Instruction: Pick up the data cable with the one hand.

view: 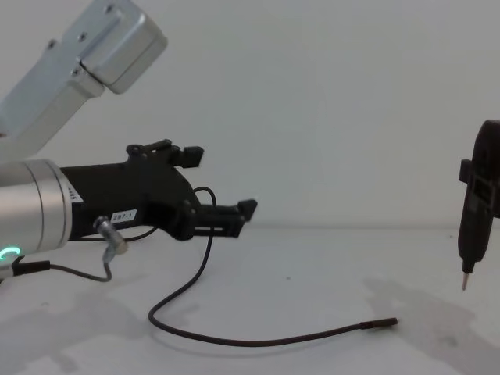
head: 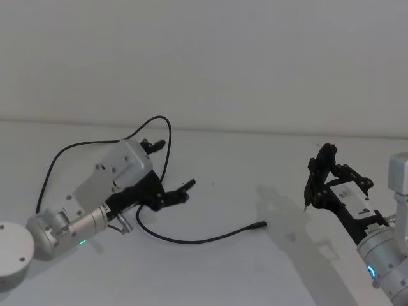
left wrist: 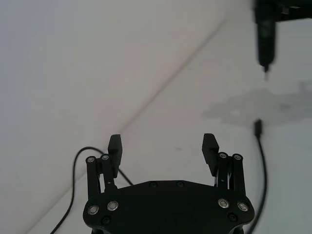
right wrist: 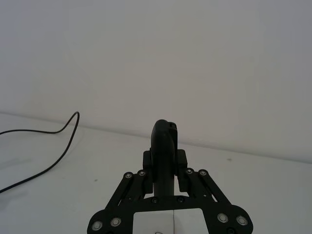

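Note:
The data cable (head: pixel 191 240) is a thin black cord lying on the white table. It loops behind my left gripper (head: pixel 169 167) and curves forward to its plug tip (head: pixel 260 224). The left gripper stands open above the table. The left wrist view shows nothing between its fingers (left wrist: pixel 114 146), with the plug tip (left wrist: pixel 258 126) lying farther ahead to one side. From the chest, the cable (view: pixel 258 339) passes below the open left gripper (view: pixel 219 183) and ends at the plug tip (view: pixel 387 322). My right gripper (head: pixel 322 171) hangs at the right, shut on a black pen-shaped tool (right wrist: pixel 163 146).
A short grey wire with a silver connector (view: pixel 109 238) dangles under the left wrist. The pen tool's metal tip (view: pixel 465 285) points down over the table's right side. A white round base (head: pixel 13 252) sits at the near left. A plain wall rises behind the table.

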Available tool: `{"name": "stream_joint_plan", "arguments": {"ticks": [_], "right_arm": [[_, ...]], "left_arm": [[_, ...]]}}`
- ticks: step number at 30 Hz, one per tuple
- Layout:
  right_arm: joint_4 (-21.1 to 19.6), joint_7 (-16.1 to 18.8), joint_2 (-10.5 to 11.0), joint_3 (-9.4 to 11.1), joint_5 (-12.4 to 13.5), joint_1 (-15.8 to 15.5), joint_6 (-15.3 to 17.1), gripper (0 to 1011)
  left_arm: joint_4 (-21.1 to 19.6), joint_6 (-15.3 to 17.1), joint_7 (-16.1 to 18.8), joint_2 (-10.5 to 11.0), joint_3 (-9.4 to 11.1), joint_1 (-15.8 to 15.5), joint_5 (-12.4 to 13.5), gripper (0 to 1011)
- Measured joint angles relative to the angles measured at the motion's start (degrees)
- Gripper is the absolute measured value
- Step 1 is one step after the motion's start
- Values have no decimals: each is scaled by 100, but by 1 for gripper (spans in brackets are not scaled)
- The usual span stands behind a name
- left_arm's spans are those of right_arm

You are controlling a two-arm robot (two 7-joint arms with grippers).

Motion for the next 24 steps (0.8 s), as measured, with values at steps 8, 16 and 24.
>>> {"name": "stream_joint_plan", "arguments": {"ticks": [8,16,24], "right_arm": [[0,0,0,0,0,0,0,268],[0,0,0,0,0,0,0,268],[0,0,0,0,0,0,0,268]], "left_arm": [[-77,302,-798,269,192,-295,9,1001],[-97,958,-1539,400,453,-705,36,1001],[-44,1613,-1930,369,677,-1033,61,1001]]}}
